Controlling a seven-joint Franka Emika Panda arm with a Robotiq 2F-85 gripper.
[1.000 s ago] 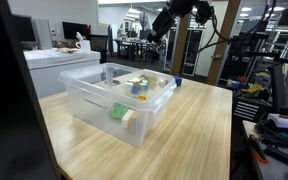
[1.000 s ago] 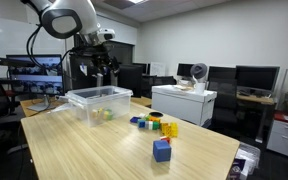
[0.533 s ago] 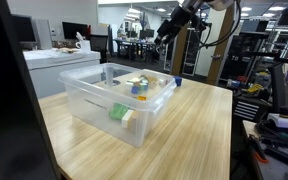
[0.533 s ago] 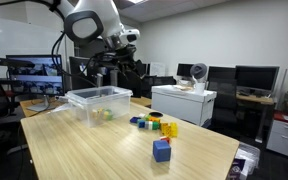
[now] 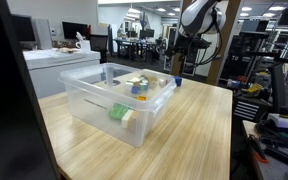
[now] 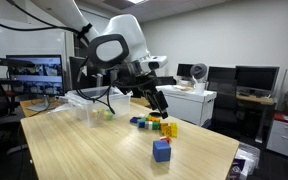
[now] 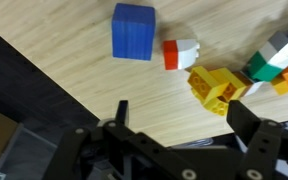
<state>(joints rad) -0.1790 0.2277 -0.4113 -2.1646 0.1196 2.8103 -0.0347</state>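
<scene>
- Wrist view: the hand point(image 7: 181, 108) is seen with its two fingers spread wide and nothing between them. Only the wooden desk point(image 7: 64, 60) and part of a yellow block lying below show through the gap.
- Beyond the fingertips, a blue plastic cube point(image 7: 133, 31), a small red-and-white block point(image 7: 179, 53) and a yellow studded block point(image 7: 216, 88) are seen lying on the desk, the first two apart from the others. A green, white and orange group of blocks point(image 7: 279, 60) is cut off by the picture's edge.
- In an exterior view the hand is held low over the cluster of small coloured blocks point(image 6: 156, 124) and none of them is touched.
- A second ago the hand was up beside the clear plastic bin point(image 6: 84, 108). Since then the arm has been swung away from the bin and brought down over the blocks, and the fingers have been opened from partly closed to fully apart.
- In an exterior view a green block point(image 5: 119, 112) is seen lying inside the bin, along with other small pieces.
- The hand is judged to be free and empty, and the work now appears centred on the loose blocks on the desk rather than on the bin. No block is enclosed by the fingers yet.
</scene>
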